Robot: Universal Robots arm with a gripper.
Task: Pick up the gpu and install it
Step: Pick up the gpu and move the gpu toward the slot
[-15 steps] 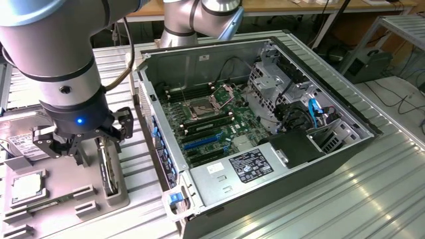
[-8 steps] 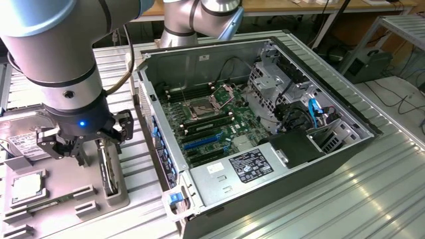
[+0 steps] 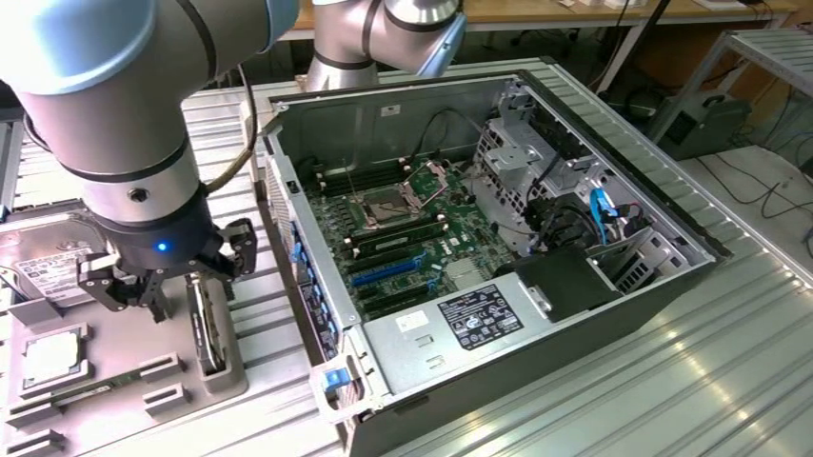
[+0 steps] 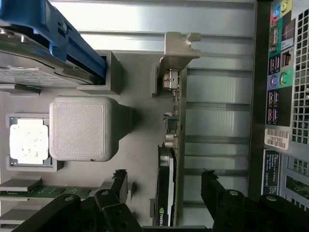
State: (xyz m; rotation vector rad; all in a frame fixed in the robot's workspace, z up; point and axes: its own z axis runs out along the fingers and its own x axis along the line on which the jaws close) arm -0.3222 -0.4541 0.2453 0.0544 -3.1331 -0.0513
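Note:
The gpu (image 4: 170, 193) stands on edge in a slot of the grey parts tray (image 4: 140, 159), a dark card with a silver end bracket (image 4: 179, 48). In the exterior view the gpu (image 3: 208, 328) sits at the tray's side nearest the computer case. My gripper (image 4: 164, 186) hangs just above it, open, with one black finger (image 4: 119, 181) on each side of the card and not touching it. In the exterior view my gripper (image 3: 166, 286) hovers low over the tray.
The open computer case (image 3: 635, 190) lies at the exterior view's right, motherboard (image 3: 406, 238) exposed. The tray also holds a hard drive (image 3: 51, 267), a CPU (image 4: 29, 140), a memory stick (image 4: 29, 191) and a grey raised block (image 4: 82, 128). The case's rear ports (image 4: 282, 77) are close by.

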